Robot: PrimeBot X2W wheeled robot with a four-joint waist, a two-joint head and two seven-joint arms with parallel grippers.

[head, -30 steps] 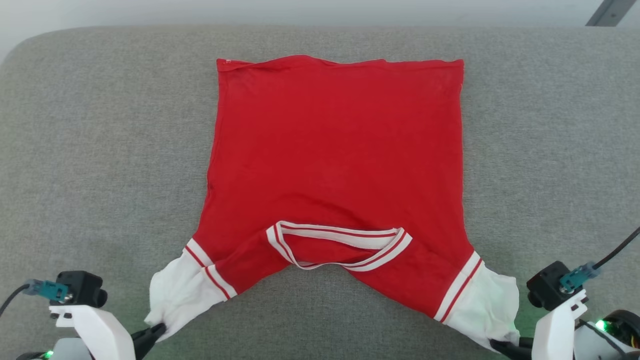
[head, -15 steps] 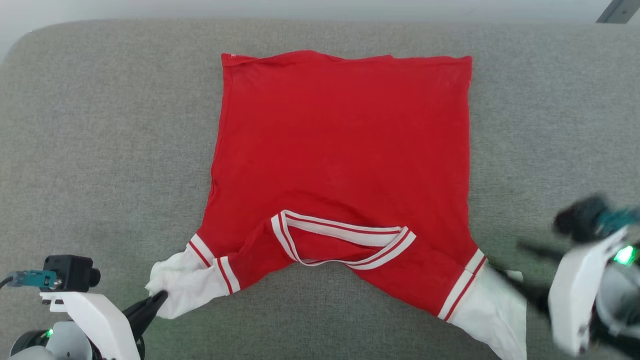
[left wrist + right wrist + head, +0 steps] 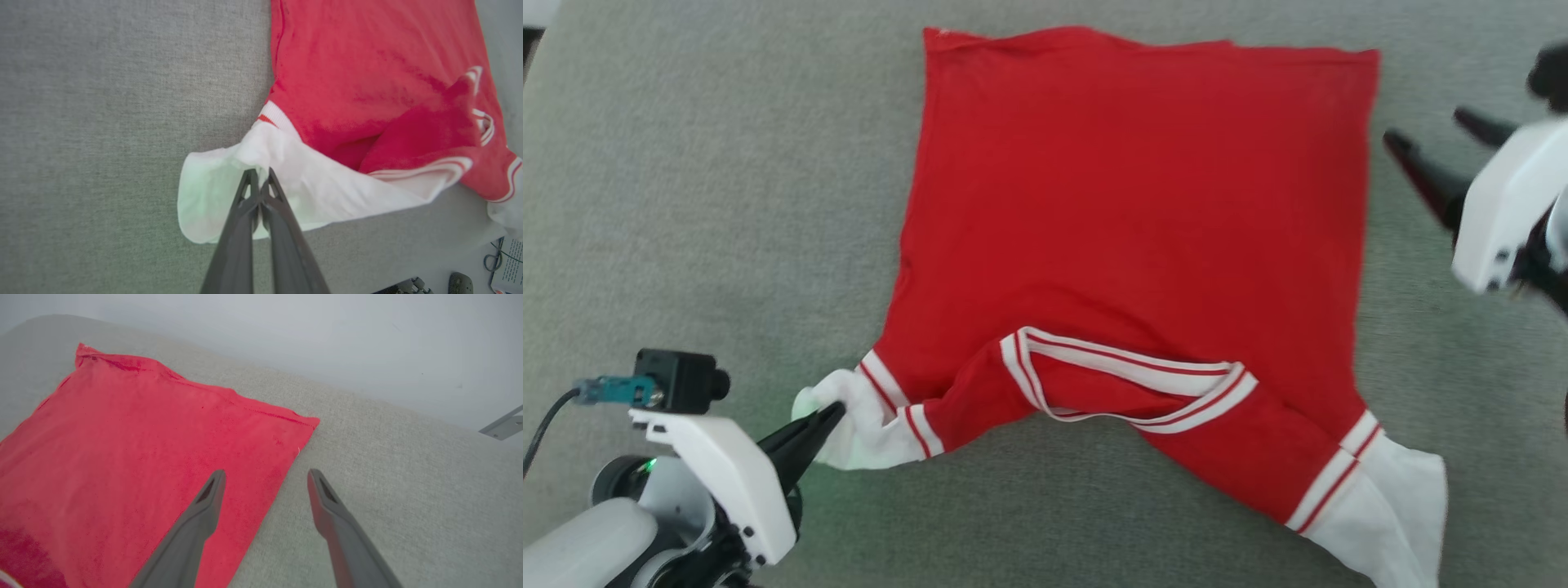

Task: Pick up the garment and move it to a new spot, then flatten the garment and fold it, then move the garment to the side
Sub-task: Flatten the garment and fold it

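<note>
**A:** Got the garment spread wide on the grey cushion, plain red side up. Hem at the far end, striped neckband at the near end.

**B:** Down at the garment's near-left corner, seeing the left gripper pinched tight on the white sleeve. No gap at all between those fingers in the left wrist view.

**A:** Noting that sleeve bunched and curled around the tips, not lying flat like the red body beside it.

**B:** Over to the garment's right edge, up toward the far corner. Catching the right gripper blurred but plainly spread wide, holding nothing.

**A:** Confirmed from the right wrist view: one finger seen over the red fabric, the other over bare cushion, with the garment's side edge running up between them. Not touching the cloth, but hanging in the air.

**B:** Spotting the other white sleeve loose at the garment's near-right corner, splayed outward, well apart from both grippers.

**A:** Summing up the jaws against the garment: left closed on a sleeve, right open in the air beside the side edge.
</note>
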